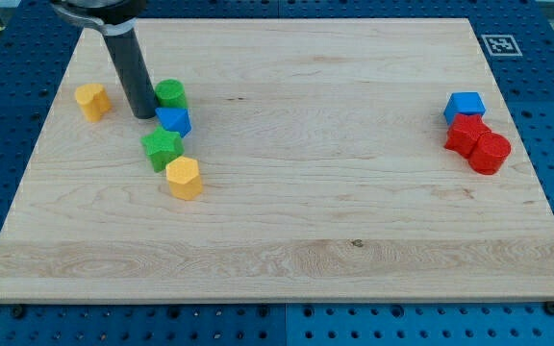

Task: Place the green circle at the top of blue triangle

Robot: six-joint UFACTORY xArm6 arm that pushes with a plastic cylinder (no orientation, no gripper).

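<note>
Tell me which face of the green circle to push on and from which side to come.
Not gripped, pushed: the green circle already sits just above the blue triangle, touching it. My tip is at its lower left. If it needs centring, nudge its round left wall gently rightward.

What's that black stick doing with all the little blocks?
It's a robot arm's rod pushing blocks around a wooden board. My tip sits just left of the green circle, which already touches the top of the blue triangle. Below those lie a green star and a yellow block.
</note>
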